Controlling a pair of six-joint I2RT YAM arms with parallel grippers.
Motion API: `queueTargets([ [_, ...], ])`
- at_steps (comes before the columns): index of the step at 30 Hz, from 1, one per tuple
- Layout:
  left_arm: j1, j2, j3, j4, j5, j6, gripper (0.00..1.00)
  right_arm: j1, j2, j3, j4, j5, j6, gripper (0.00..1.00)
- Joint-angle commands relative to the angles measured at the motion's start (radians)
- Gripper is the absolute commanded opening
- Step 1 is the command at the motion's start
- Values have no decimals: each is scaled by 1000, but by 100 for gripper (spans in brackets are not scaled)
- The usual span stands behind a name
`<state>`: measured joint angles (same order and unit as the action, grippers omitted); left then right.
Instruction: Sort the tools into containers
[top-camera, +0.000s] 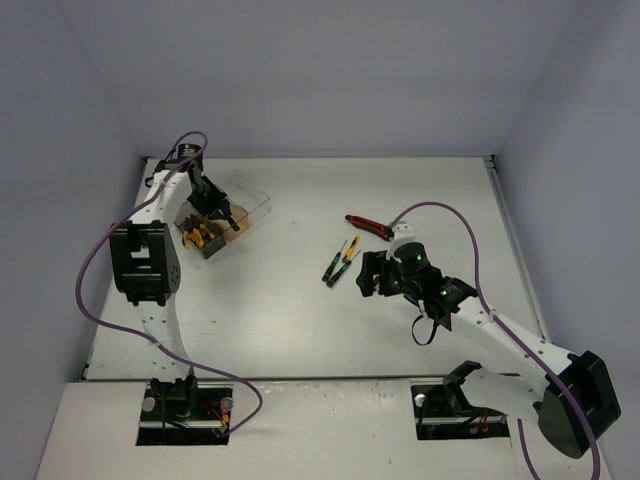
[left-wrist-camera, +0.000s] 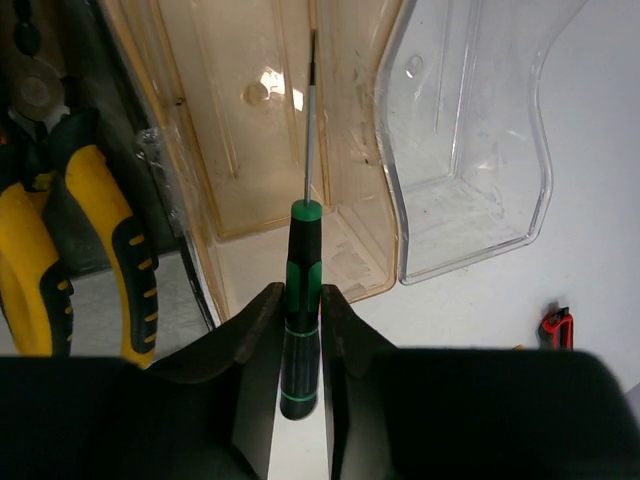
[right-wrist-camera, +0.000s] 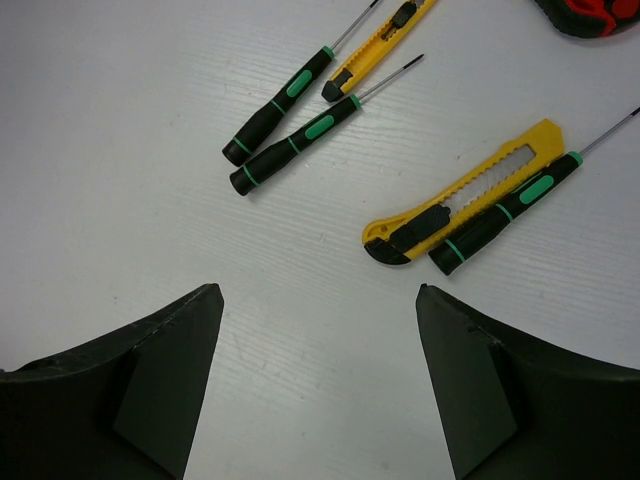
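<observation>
**Held item.** Slim black-and-green screwdriver (left-wrist-camera: 301, 330), handle clamped between the fingers of the left gripper (left-wrist-camera: 301, 312). Its shaft points up-frame over the amber-brown translucent plastic bin (left-wrist-camera: 240, 170).

**Containers.** Three joined bins in a row, at the upper left of the top view. To the left of the amber one, the smoky dark grey bin (left-wrist-camera: 95, 70) holds yellow-handled pliers (left-wrist-camera: 75, 240). To its right is the clear plastic bin (left-wrist-camera: 470, 150).

**Loose tools.** The right gripper (right-wrist-camera: 318, 300) hangs over the white table (right-wrist-camera: 120, 200) with its jaws wide apart and nothing between them.
- Up-frame lie two black-green screwdrivers (right-wrist-camera: 280, 105) (right-wrist-camera: 300, 140), side by side.
- A slim yellow tool (right-wrist-camera: 375, 50) lies just beside them.
- A yellow utility knife (right-wrist-camera: 465, 190) lies to the right, with a third screwdriver (right-wrist-camera: 505, 210) against it.

**By view.**
- Only the top view shows the bins and the loose tools well apart. It also shows the left arm (top-camera: 150, 260) covering part of the bins.
- The red-and-black utility knife (top-camera: 370, 227) lies whole there. The left wrist view catches only its tip at lower right.
- Only the left wrist view shows the grip on the handle.
</observation>
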<state>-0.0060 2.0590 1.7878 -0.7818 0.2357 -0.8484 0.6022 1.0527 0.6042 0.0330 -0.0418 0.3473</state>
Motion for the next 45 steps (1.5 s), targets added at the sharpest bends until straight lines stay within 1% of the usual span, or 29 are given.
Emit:
queueTargets([
  [1, 35, -46, 44, -2, 15, -14, 25, -2, -17, 5, 25, 9, 9, 76],
  [5, 37, -26, 47, -4, 39, -11, 33, -2, -21, 3, 23, 12, 7, 76],
  [9, 38, -44, 44, -2, 37, -7, 42, -2, -27, -6, 21, 16, 7, 76],
  [11, 35, -87, 49, -2, 32, 5, 46, -2, -33, -12, 20, 18, 9, 76],
  [13, 19, -135, 58, 0, -15, 37, 50, -2, -42, -16, 21, 25, 11, 76],
  [16, -96, -222, 95, -1, -95, 175, 52, -2, -61, -18, 19, 37, 13, 76],
  [18, -152, -254, 99, -1, -142, 236, 52, -4, -69, -18, 19, 77, 13, 76],
  [21, -316, -307, 63, 20, -177, 402, 52, -6, -98, -20, 14, 115, 22, 75],
  [22, -347, -310, 55, 24, -200, 453, 52, -8, -110, -23, 12, 121, 28, 75],
  [25, -507, -278, 20, 34, -221, 542, 52, -16, -128, -24, 10, 140, 40, 75],
  [26, -542, -255, 15, 37, -223, 558, 52, -18, -131, -25, 9, 143, 43, 76],
  [30, -652, -141, 37, 39, -230, 604, 52, -22, -138, -29, 5, 145, 56, 76],
  [33, -709, -53, 78, 39, -271, 615, 52, -24, -147, -37, -1, 144, 62, 76],
  [40, -721, 78, 141, 41, -262, 601, 52, -27, -185, -60, -23, 136, 75, 76],
  [45, -721, 143, 160, 39, -244, 590, 52, -28, -190, -60, -28, 128, 76, 76],
])
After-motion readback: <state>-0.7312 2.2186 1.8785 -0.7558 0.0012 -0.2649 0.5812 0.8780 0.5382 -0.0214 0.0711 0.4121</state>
